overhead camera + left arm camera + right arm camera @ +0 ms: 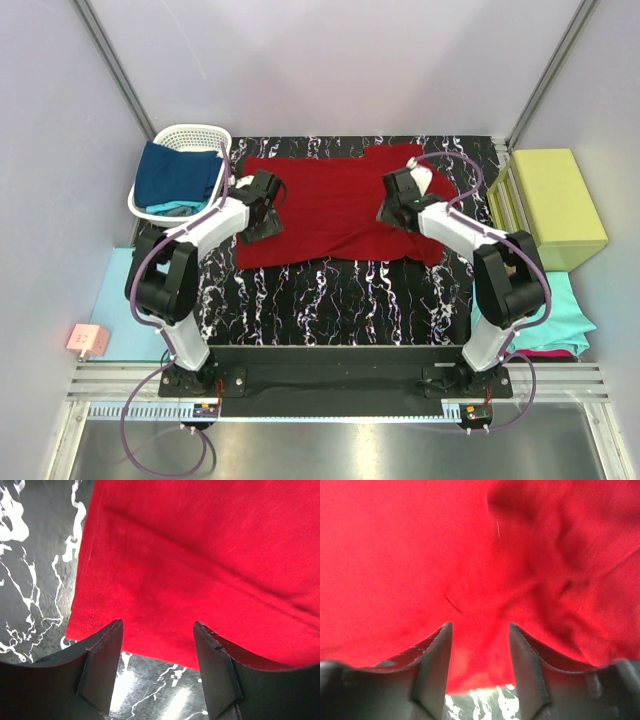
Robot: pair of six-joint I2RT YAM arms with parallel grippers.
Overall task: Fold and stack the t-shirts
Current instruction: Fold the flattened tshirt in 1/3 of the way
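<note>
My left jaws are spread apart, and there is nothing between them. Their two dark fingers [100,667] hang at the left edge of the dark red t-shirt [200,570]. Bare counter [30,570] shows just beside that edge. I cannot tell if my fingertips touch the cloth.

My right jaws are spread apart too, and they pinch nothing. They hang over the right part of the dark red t-shirt. All I see past them is red cloth, smooth on one side and bumpy with wrinkles on the other. A little strip of counter peeks out below the cloth.

My left arm [215,225] reaches in from the left of the dark red t-shirt. My right arm [450,225] reaches in from the right.

The dark red t-shirt lies spread out flat in the middle of the black and white counter, at its far half. Its near edge is a bit crooked.

Left of the dark red t-shirt, close to its far corner, stands a white basket [190,132]. A navy blue t-shirt [175,175] is heaped in it.

Well to the right of the dark red t-shirt sits a yellow-green box [555,205]. Nearer to me than the box, past the counter's edge, lies a teal t-shirt [565,310]. A bit of a magenta t-shirt [550,352] sticks out from under it.

Left of the dark red t-shirt and nearer to me lies a flat pale-blue sheet [115,300]. A small pink block [88,342] sits at its near corner.
</note>
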